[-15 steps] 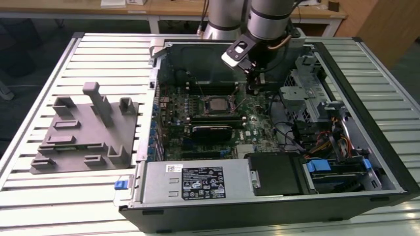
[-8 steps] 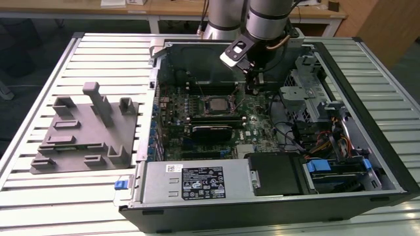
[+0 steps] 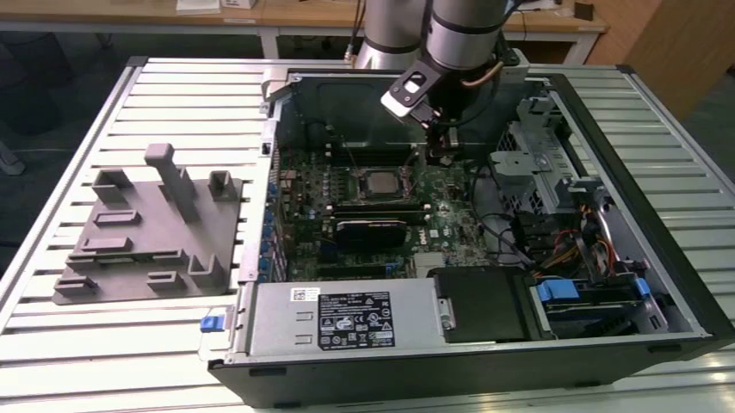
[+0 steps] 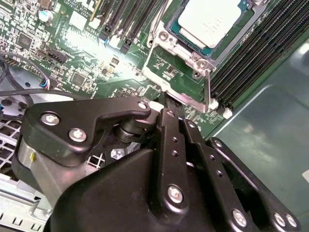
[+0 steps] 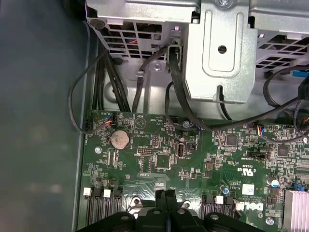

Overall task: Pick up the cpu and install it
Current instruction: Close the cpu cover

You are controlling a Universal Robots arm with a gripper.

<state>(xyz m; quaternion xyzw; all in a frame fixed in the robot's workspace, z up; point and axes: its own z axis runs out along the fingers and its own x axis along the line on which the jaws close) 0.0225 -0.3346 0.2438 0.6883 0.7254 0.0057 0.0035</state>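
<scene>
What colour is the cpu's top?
The cpu is pale silvery-grey on top, clearest in the second wrist view.

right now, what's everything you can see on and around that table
cpu: one, silvery-grey, in the socket
socket frame: one, metal, around the cpu
motherboard: one, green, inside the computer case
computer case: one, black, open, on the table
power supply: one, silver, in the case
fixture block: one, grey, at the exterior view's left of the case
cables: several, black, beside the motherboard
table: one, pale, slatted
gripper: one, black, shut, over the motherboard
arm: one, grey
</scene>
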